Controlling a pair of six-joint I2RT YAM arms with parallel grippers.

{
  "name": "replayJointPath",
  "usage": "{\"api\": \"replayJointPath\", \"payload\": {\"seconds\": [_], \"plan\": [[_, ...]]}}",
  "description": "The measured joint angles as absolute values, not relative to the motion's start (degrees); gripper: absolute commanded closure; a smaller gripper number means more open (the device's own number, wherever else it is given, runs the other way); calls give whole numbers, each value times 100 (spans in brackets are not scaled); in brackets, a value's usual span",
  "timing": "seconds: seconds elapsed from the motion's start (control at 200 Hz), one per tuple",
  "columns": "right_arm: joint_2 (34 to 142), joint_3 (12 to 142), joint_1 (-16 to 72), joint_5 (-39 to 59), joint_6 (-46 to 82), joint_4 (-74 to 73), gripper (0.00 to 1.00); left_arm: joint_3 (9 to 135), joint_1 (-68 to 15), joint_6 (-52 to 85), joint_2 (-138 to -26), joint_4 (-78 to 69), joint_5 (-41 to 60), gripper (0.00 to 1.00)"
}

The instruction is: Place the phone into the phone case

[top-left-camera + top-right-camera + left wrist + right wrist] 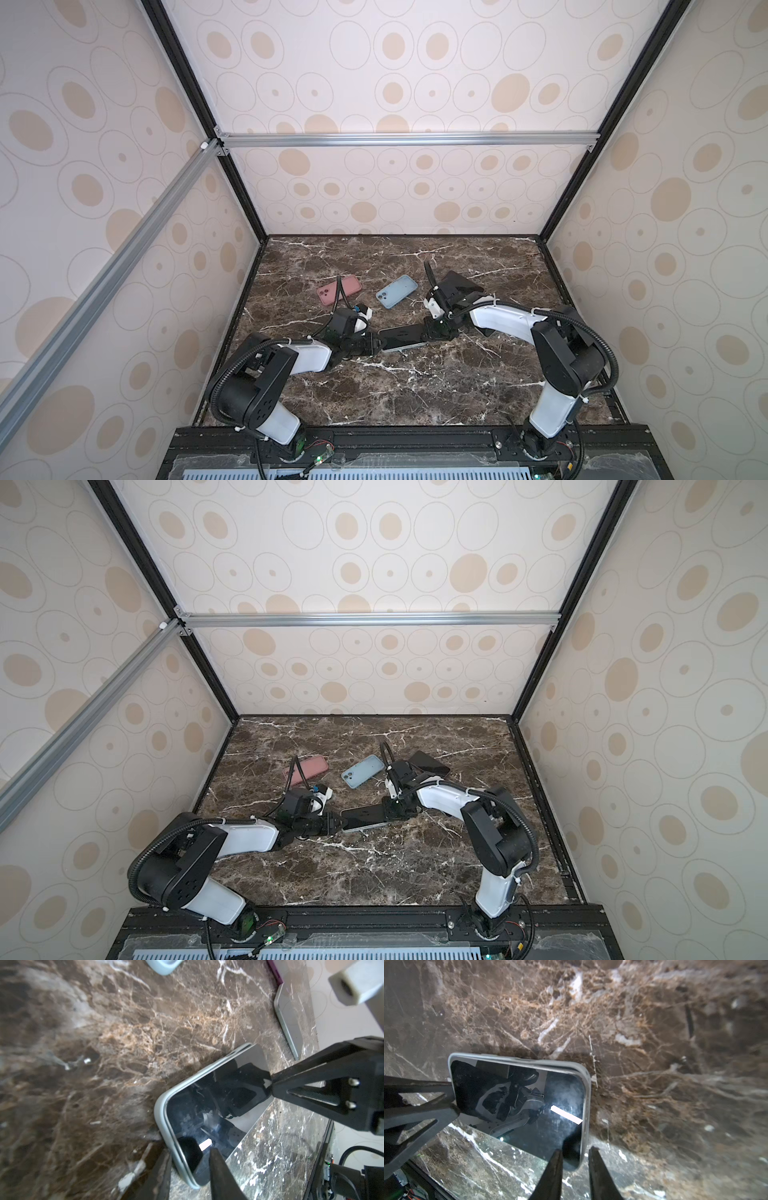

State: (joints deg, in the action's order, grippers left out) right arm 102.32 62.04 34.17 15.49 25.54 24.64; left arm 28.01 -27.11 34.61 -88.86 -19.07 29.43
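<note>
**Phone with part-open fingers at both ends, table centre, pale case on its rim**

Clock set from the top views, 12 at the far wall.

- Table [415, 399]: dark brown marble with white veins.
- Left arm [307, 357] reaches in from 7 o'clock and right arm [503, 318] from 4 o'clock. Their wrists meet at the centre.
- Phone [401, 336]: at table centre, screen up, long axis running 9 to 3. The glass is dark and mirrors the arms. A shadow lies under it; resting on the table or lifted, cannot tell.
- Pale grey case [164, 1118]: its rim follows the phone's far long edge and rounds the short ends. A thin seam shows between rim and glass near one corner in the right wrist view. Fully seated or not, cannot tell.
- Dark flat device [430, 762]: at 1 o'clock from the phone, partly behind the right wrist.
- Blue case [397, 291]: at 12 o'clock from the phone, back up, camera end toward 8.
- Pink case [338, 290]: at 10 o'clock, with the left arm's cable crossing in front of it.
- All three lie apart from the phone.
- Left fingers [218, 1167]: at the phone's 9 o'clock end, a narrow gap between them. They are part open around a corner, one on the glass and one against the case rim.
- Right fingers [553, 1174]: at the 3 o'clock end, part open the same way around a corner.
</note>
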Motion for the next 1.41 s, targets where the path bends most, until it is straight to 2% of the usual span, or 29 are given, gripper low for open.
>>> {"api": "replayJointPath", "payload": {"seconds": [0.16,0.285,0.64,1.406], "plan": [[10291,6215,3411,1638,2569,2390,79,2829,-2707,3435,-8925,-1852,2928,77],[10311,6241,3395,1629,2587,2399,82,2851,-2698,3435,-8978,-1870,2917,78],[10313,6294,3417,1485,2543,2497,83,3133,-2696,3339,-9194,-1721,2733,86],[10407,6464,3544,1168,2519,2698,88,3142,-2696,3339,-9194,-1702,2727,86]]}}
